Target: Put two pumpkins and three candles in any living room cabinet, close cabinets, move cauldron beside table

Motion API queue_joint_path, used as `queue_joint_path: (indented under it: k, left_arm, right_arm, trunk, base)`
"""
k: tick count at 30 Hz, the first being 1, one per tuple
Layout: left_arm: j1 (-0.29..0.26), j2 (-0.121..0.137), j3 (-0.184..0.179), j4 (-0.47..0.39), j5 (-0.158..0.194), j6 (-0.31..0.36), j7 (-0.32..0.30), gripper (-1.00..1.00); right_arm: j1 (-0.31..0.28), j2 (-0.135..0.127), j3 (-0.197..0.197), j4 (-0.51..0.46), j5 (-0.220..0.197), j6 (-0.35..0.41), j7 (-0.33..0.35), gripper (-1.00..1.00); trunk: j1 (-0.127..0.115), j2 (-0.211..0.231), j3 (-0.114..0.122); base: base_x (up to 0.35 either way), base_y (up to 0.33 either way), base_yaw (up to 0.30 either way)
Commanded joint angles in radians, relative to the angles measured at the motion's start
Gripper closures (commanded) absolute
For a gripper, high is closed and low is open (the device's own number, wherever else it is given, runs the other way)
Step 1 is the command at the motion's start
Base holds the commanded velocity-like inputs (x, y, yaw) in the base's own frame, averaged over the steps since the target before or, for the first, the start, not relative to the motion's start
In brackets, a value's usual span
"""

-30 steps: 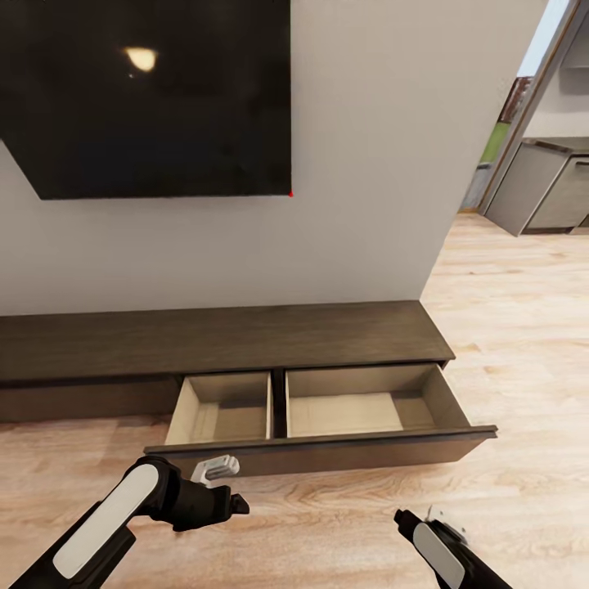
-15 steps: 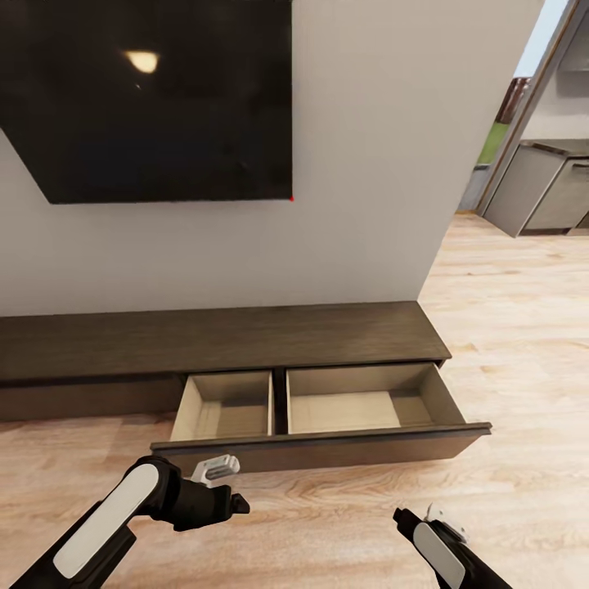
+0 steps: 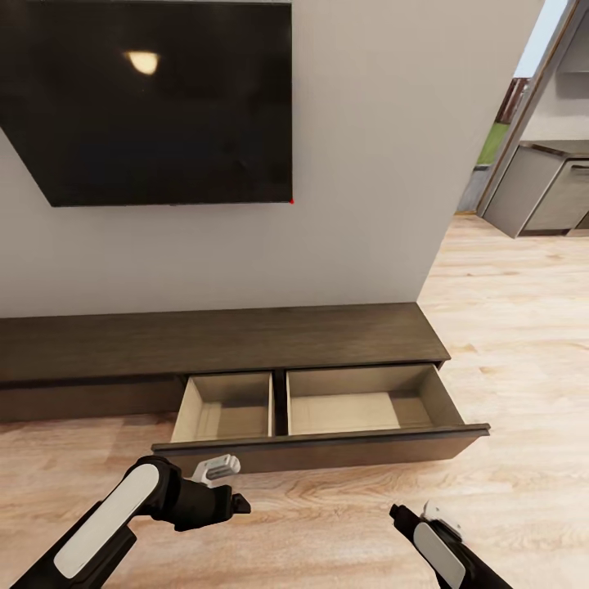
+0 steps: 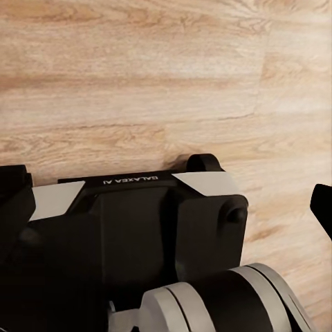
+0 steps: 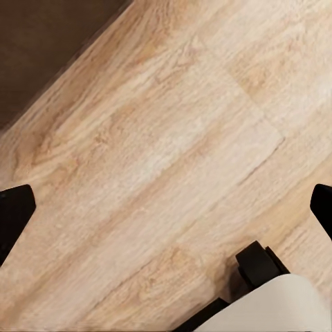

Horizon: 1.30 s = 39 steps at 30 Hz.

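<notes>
Right claw [image 5: 166, 200] agape (empty); cabinet [image 3: 245, 339] drawer [image 3: 327, 446] still open.

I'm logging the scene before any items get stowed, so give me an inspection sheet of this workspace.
Surface: light wood-plank floor, bare where visible.
Job's things: long low dark-brown wood cabinet; its right drawer is pulled open, both compartments empty. Pumpkins, candles, cauldron: nothing seen.
Clutter: nothing seen.
Grippers: left end effector low over the floor before the drawer front; right end effector fingers wide apart over the floor, empty.
Cables: nothing seen.
Surroundings: black wall screen, white wall, grey kitchen cupboards through the doorway.
</notes>
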Motion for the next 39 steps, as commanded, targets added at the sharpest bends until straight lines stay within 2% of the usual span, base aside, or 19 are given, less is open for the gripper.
queue_joint_path:
  k: [1, 7, 24, 31, 39]
  left_arm:
    - [-0.001, 0.001, -0.001, -0.001, 0.01, 0.0, 0.01, -1.0]
    - [-0.001, 0.001, -0.001, -0.001, 0.01, 0.0, 0.01, -1.0]
    - [-0.001, 0.0, 0.0, -0.001, 0.011, 0.0, 0.01, -1.0]
    - [-0.001, -0.002, 0.0, -0.001, 0.01, 0.0, 0.01, -1.0]
    - [-0.001, -0.001, 0.003, -0.001, 0.011, 0.0, 0.01, -1.0]
  right_arm:
    - [-0.001, -0.002, 0.006, -0.002, -0.004, 0.004, 0.013, -1.0]
    - [-0.001, -0.006, 0.004, -0.001, -0.008, 0.003, 0.053, -1.0]
    - [-0.001, -0.01, 0.002, 0.011, -0.01, 0.001, 0.056, -1.0]
    - [-0.001, -0.006, 0.002, 0.011, -0.01, -0.002, 0.056, -1.0]
    - [-0.001, -0.003, 0.002, 0.011, -0.01, -0.003, 0.055, -1.0]
  trunk:
    - [0.0, -0.001, -0.001]
    - [0.0, -0.001, -0.001]
    - [0.0, -0.001, -0.001]
    - [0.0, -0.001, -0.001]
    - [0.0, -0.001, -0.001]
  base:
    - [0.0, 0.0, 0.0]
    - [0.0, 0.0, 0.0]
    - [-0.002, 0.0, 0.0]
    - [-0.201, 0.0, 0.0]
    - [-0.039, 0.0, 0.0]
